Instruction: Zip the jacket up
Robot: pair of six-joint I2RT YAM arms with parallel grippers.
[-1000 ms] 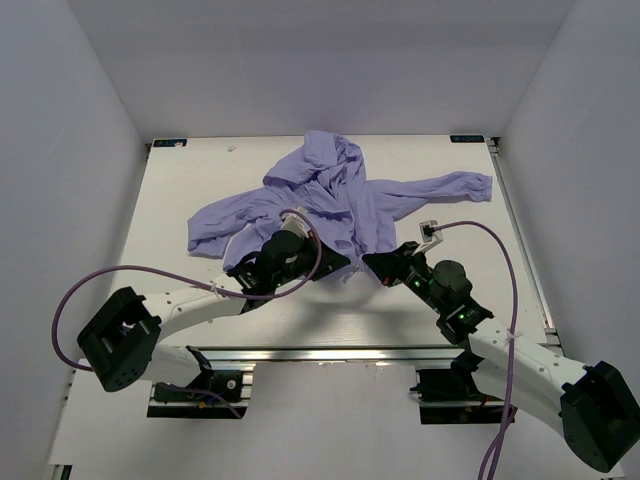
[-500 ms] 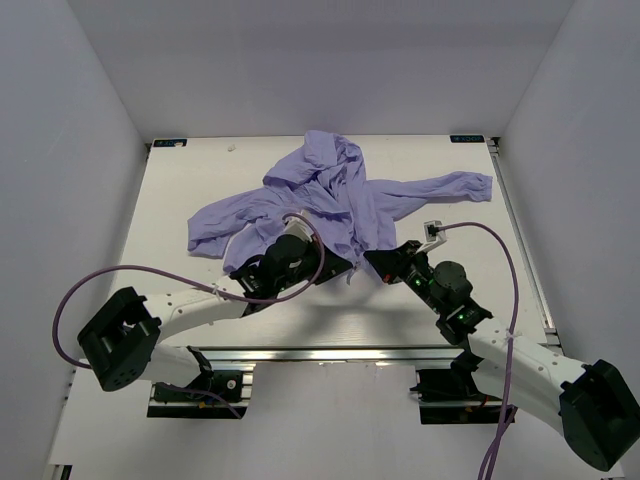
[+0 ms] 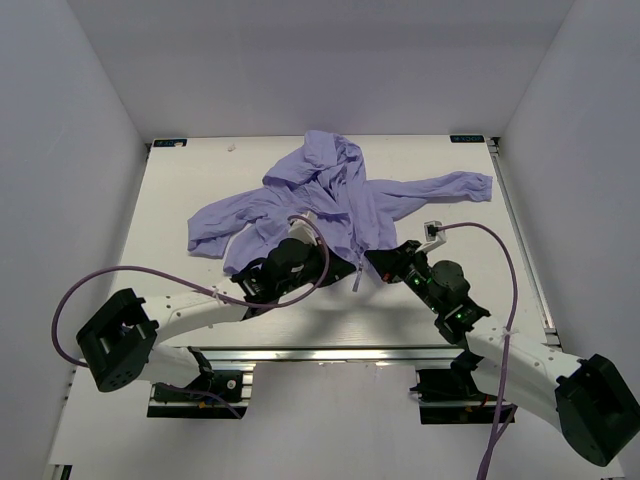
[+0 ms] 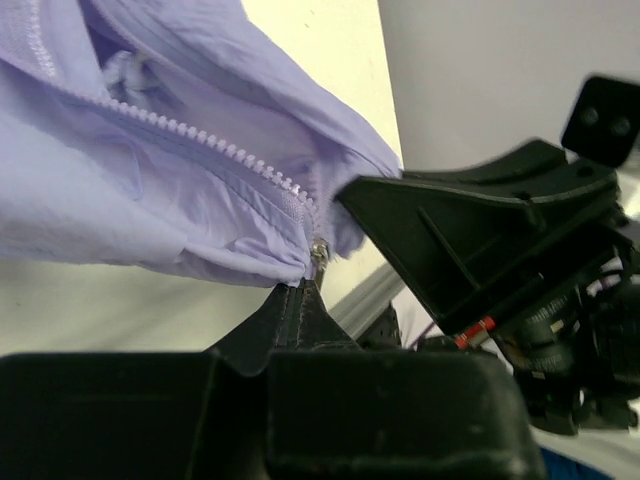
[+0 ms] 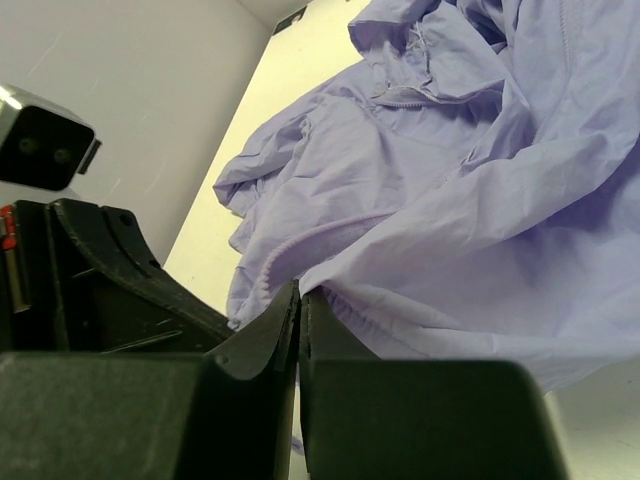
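The lavender jacket (image 3: 330,190) lies crumpled on the white table (image 3: 190,170), hood toward the back, one sleeve stretched right. My left gripper (image 3: 340,262) is at its near hem. In the left wrist view it (image 4: 300,292) is shut just under the metal zipper slider (image 4: 318,252), pinching the pull or the fabric there; the zipper teeth (image 4: 200,138) run up and left from it. My right gripper (image 3: 377,262) is close beside it on the right. In the right wrist view it (image 5: 300,297) is shut on the jacket's fabric beside the zipper.
White walls close in the table on the left, back and right. An aluminium rail (image 3: 330,352) runs along the near edge by the arm bases. Purple cables (image 3: 70,300) loop from both arms. The two grippers are a few centimetres apart.
My left gripper has moved only slightly. A zipper strip now hangs between the two grippers. The right gripper has barely moved.
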